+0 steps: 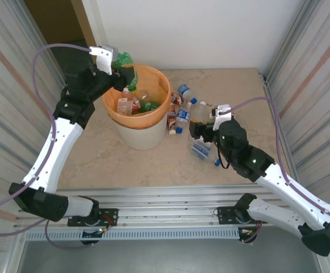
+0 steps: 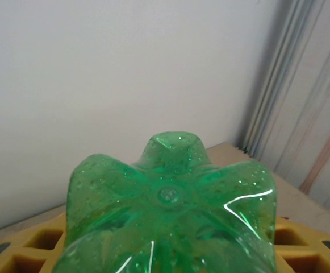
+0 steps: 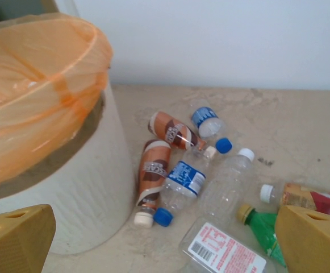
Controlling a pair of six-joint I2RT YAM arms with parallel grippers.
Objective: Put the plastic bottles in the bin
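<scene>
Currently grips a green bottle (image 1: 125, 59) in the left gripper (image 1: 121, 69), clenched on it, above the far-left rim of the bin (image 1: 156, 79). Could strike that rim or the orange bag liner (image 3: 40, 85) and fall outside if let go so near the edge. Holds the right gripper (image 1: 197, 133) spread wide over the loose bottles (image 3: 179, 179) lying just beside the bin. Might nudge the clear bottle (image 3: 227, 182) or roll its neighbours away on the way down, so tightly packed.
</scene>
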